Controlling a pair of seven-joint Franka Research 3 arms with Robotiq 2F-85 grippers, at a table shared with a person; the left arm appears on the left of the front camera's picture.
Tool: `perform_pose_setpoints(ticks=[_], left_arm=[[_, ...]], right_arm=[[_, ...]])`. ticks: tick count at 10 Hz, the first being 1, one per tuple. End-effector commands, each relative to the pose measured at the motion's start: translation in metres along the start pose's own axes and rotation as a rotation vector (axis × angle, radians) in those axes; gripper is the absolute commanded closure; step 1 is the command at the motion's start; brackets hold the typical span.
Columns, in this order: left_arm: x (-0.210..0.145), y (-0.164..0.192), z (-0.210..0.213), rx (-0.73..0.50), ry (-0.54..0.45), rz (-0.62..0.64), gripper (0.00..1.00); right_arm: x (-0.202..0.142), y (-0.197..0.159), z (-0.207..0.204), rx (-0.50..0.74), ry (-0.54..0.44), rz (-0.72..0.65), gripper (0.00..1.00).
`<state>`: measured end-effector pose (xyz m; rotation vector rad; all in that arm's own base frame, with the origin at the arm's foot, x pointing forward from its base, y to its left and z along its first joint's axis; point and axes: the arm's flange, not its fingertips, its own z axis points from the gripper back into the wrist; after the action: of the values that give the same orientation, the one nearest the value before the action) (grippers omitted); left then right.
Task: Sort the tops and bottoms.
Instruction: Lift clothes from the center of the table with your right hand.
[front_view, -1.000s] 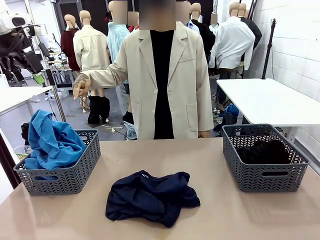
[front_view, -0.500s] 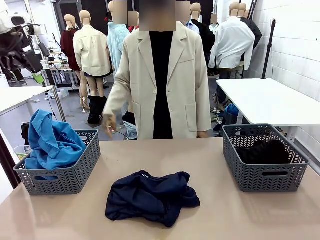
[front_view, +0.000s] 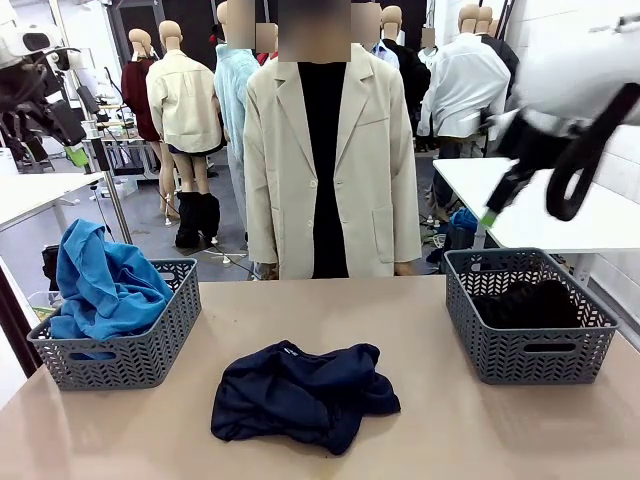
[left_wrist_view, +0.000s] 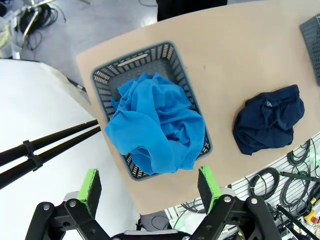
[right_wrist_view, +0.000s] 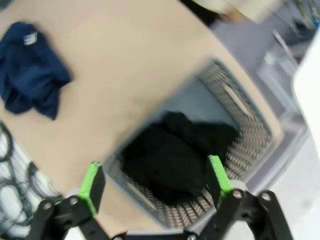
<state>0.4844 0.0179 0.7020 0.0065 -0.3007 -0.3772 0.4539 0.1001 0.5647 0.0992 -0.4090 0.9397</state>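
Two sets of fingers spread wide, left (left_wrist_view: 150, 191) and right (right_wrist_view: 155, 184), gripping nothing. Dark navy garment (front_view: 303, 394) heaped mid-desk (front_view: 420, 330), between blue-filled basket (front_view: 150, 340) and black-filled basket (front_view: 520, 345).

A light tan table (front_view: 400, 340) is filling the lower half of the front view, its far edge running straight across. Three things are resting directly on it. A grey lattice basket (front_view: 125, 345) is sitting at nine o'clock, near the left edge. A second grey lattice basket (front_view: 525, 335) is sitting at three o'clock, near the right edge. Between them, toward six o'clock and apart from both, a dark navy garment (front_view: 300, 392) is lying crumpled in a loose heap on the bare tabletop.
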Motion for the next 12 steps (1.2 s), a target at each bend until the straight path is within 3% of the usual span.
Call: perform_pose_setpoints(ticks=[1,3,7,8,12], left_arm=[[-0.001,0.0,0.003,0.001,0.0,0.004,0.0],[-0.001,0.0,0.003,0.001,0.0,0.004,0.0],[-0.001,0.0,0.003,0.001,0.0,0.004,0.0],[-0.001,0.0,0.003,0.001,0.0,0.004,0.0],[-0.001,0.0,0.003,0.001,0.0,0.004,0.0]], right_arm=[[0.027,0.014,-0.037,0.182,0.028,0.125,0.0],[0.063,0.079,-0.087,0.261,-0.023,0.184,0.0],[0.081,0.175,-0.16,0.313,0.103,0.372,0.0],[0.083,0.156,-0.135,0.319,0.05,0.266,0.0],[0.083,0.156,-0.135,0.319,0.05,0.266,0.0]])
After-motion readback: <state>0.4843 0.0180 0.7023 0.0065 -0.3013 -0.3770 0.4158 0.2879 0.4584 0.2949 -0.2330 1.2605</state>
